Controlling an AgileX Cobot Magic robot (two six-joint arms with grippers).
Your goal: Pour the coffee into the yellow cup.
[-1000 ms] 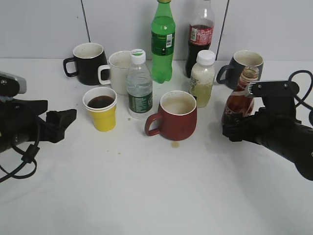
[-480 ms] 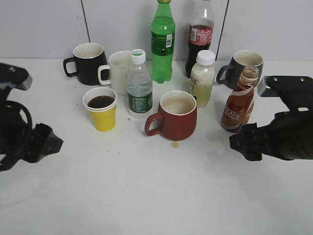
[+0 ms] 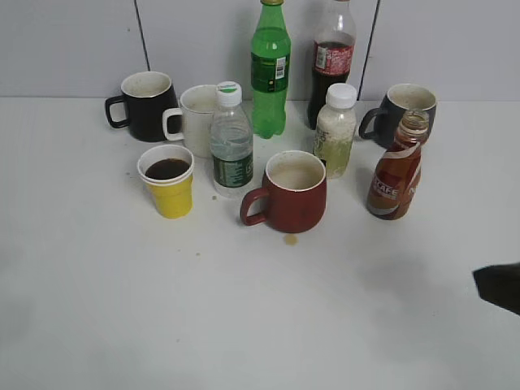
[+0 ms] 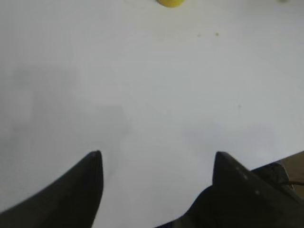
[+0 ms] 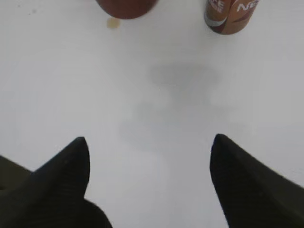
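While both arms have pulled back from the cluster of drinks, the scene reads as follows:

Right claw (image 5: 147,156): its two dark fingers stand wide apart over bare white table (image 5: 156,104), with nothing between them. Half a second ago this arm sat just beside the coffee bottle; now only a dark corner of it (image 3: 500,286) shows at the right edge of the exterior view.

Left claw (image 4: 156,161): likewise spread wide and empty above bare table. It has left the exterior view altogether, where a moment ago it filled the left side.

Coffee bottle (image 3: 396,169): upright, uncapped and free-standing on the table, in front of the grey mug (image 3: 404,108) and right of the red mug (image 3: 291,192). A second ago the right gripper was around it; it is now released. Its base (image 5: 229,15) shows at the top of the right wrist view, well ahead of the fingers.

Yellow cup (image 3: 169,180): stands left of the water bottle (image 3: 231,142), holding dark liquid near its rim. Only a sliver of its base (image 4: 170,2) shows at the top of the left wrist view.

Spill: a small brown drop (image 3: 291,239) lies in front of the red mug.

Meaning for the task: with coffee in the cup, the bottle set back down and both arms retreating, the pour looks complete.
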